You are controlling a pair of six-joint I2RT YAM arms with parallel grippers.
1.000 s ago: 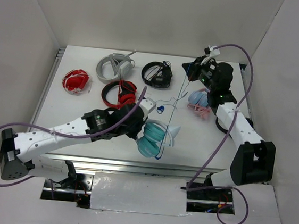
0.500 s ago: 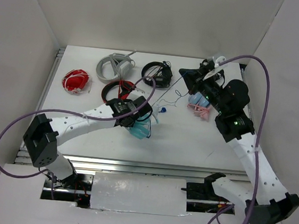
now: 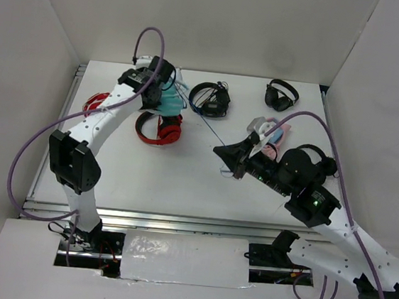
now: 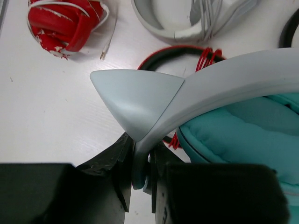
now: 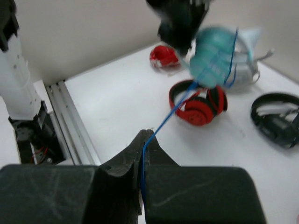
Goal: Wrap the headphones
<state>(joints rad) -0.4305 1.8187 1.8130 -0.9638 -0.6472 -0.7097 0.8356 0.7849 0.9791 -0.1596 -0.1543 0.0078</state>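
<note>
Pinching the headphones [image 4: 243,121], the left claw [image 4: 140,161] hangs near a red-and-black pair [image 3: 169,129]; right claw [image 5: 144,140] pinches the cable [image 5: 168,114].

the headphones [image 4: 243,126] have teal cushions, a pale grey-white band and a thin blue cable [image 5: 168,114]. the left gripper [image 4: 140,154] and right gripper [image 5: 144,140] are black. on the white table [image 3: 181,183]: red-and-black headphones [image 3: 164,129], a black pair [image 3: 210,99], a 2nd black pair [image 3: 281,95], a pale blue-and-pink pair [image 3: 278,135], a red bundle [image 4: 60,21] streaked with white.
</note>
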